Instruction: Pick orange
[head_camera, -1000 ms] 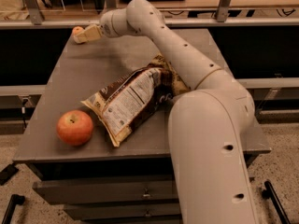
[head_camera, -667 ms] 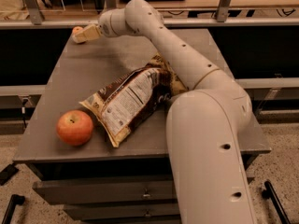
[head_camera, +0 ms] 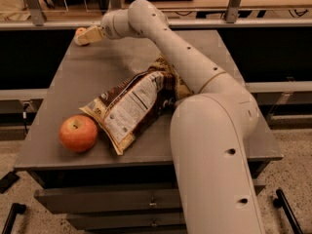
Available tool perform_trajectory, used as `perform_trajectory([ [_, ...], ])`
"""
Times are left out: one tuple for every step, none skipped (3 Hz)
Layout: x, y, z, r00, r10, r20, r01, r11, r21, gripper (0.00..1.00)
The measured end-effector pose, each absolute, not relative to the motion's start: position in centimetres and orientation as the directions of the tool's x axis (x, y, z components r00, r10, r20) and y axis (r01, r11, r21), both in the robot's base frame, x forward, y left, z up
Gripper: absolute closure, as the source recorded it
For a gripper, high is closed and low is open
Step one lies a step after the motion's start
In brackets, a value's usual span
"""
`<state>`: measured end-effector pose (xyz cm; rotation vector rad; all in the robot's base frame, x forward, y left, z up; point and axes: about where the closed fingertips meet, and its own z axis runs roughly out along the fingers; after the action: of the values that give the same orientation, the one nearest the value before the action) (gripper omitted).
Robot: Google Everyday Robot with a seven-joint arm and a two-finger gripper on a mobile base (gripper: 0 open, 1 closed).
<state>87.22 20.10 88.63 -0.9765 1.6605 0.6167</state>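
Note:
The orange (head_camera: 79,31) is a small round fruit at the table's far left corner, only partly visible behind the gripper's tip. My gripper (head_camera: 84,36) reaches across the table to that corner and is right at the orange, touching or almost touching it. The arm (head_camera: 165,48) stretches from the lower right over the table to there. The larger red-orange apple (head_camera: 78,133) sits at the near left of the table, far from the gripper.
A brown and white chip bag (head_camera: 131,106) lies in the middle of the grey table (head_camera: 102,67), partly under the arm. Drawers are below the front edge. A railing and a wooden counter run behind the table.
The arm has edged slightly left at the far corner. The apple has not moved, but the bag has shifted slightly left.

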Motion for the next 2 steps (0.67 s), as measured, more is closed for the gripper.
perform_trajectory([
  [87.55,21.24,88.52,-0.084,-0.307,-0.948,-0.85,0.518,-0.093,0.0],
  [87.89,22.08,88.46,-0.069,-0.314,-0.947,-0.856,0.506,-0.106,0.0],
])
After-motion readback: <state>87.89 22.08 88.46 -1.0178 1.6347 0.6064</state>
